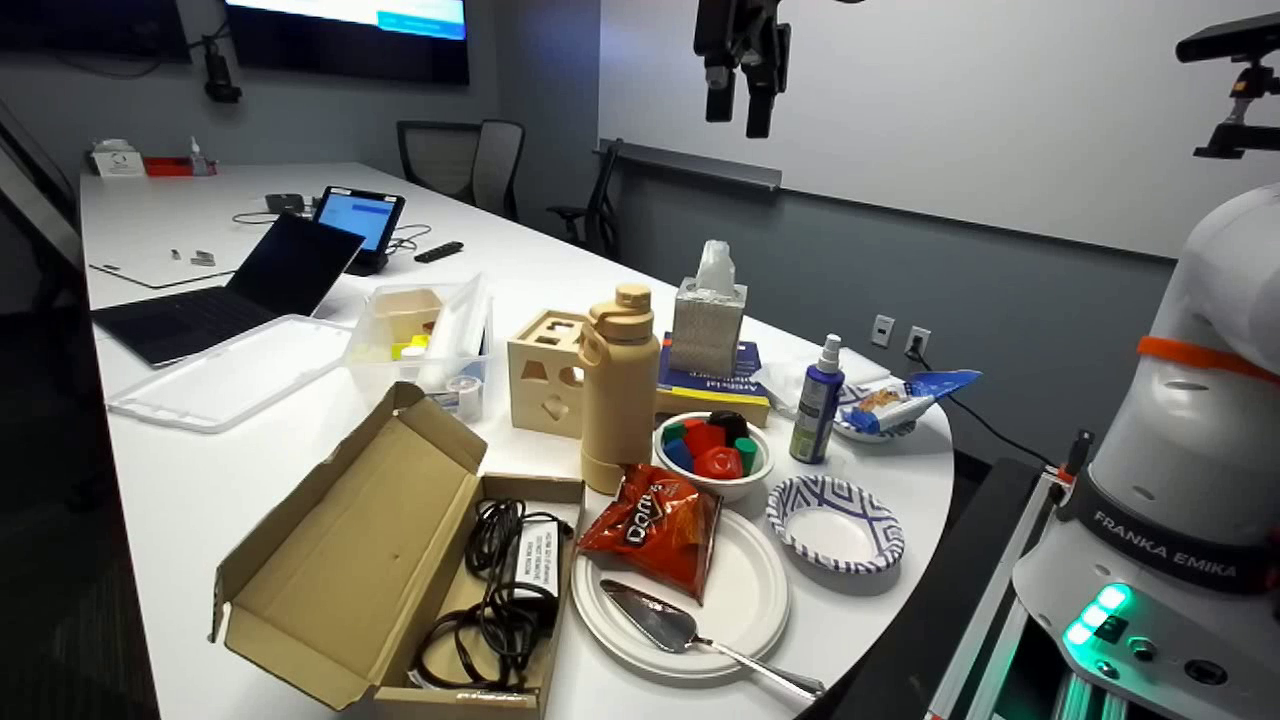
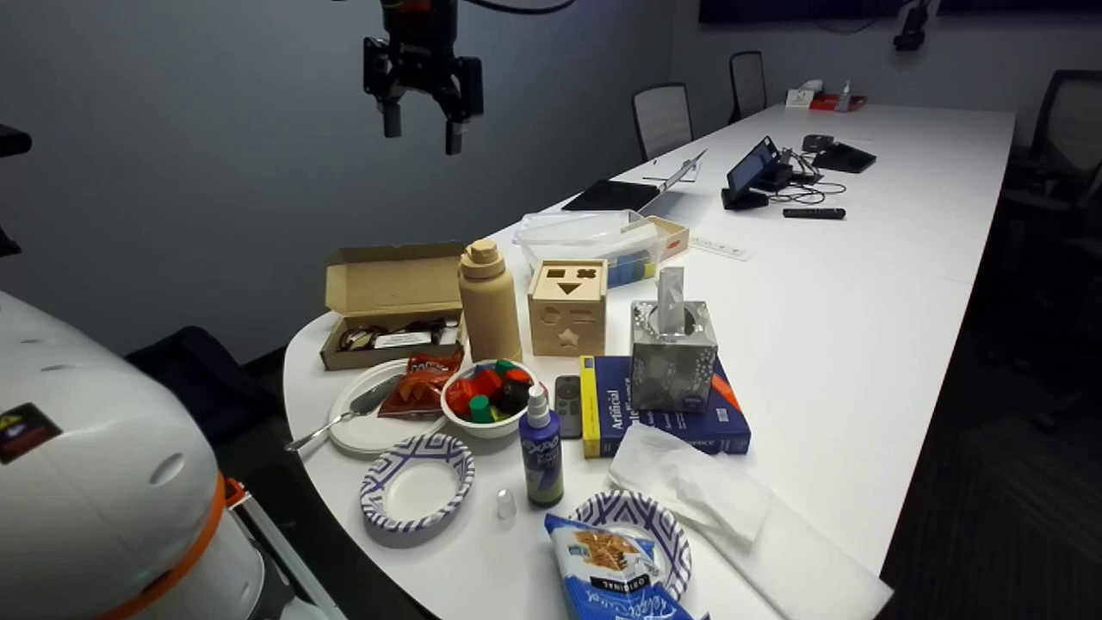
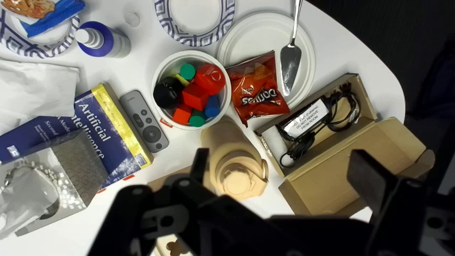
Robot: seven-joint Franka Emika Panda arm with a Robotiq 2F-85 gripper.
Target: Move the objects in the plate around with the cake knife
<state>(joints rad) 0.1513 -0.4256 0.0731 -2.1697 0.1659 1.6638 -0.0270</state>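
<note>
a: where's the cake knife [image 3: 291, 53] rn?
b: on the white plate [image 1: 750, 585], just beside the doritos bag [image 1: 650, 530]. can't tell if they touch.
a: n the pincer [image 2: 423, 131]?
b: way up high, over the counter [image 2: 826, 362]. its two fingers are wide apart, w/ nothing held btwn them.
a: so which way is the knife from there?
b: down, a long way. in the wrist view it's up near the top, well away from the fingertips, so prob back toward the foot of the franka panda arm [image 1: 1170, 430] too. that's the only arm to reach w/.
a: ok, which way does the knife point?
b: its handle runs out over the plate's rim to the counter's round edge, on the arm's side. the blade tip points the other way, in toward the cardboard box [image 3: 334, 174].
a: n its long way?
b: almost straight up n down in the wrist view. the fingers sit left n right of each other there, so i think they'd pinch across the handle w/ only a small turn.
a: then what?
b: get the handle first imo. it's thin n shiny, so it might slip. then the blade can push the bag abt.
</note>
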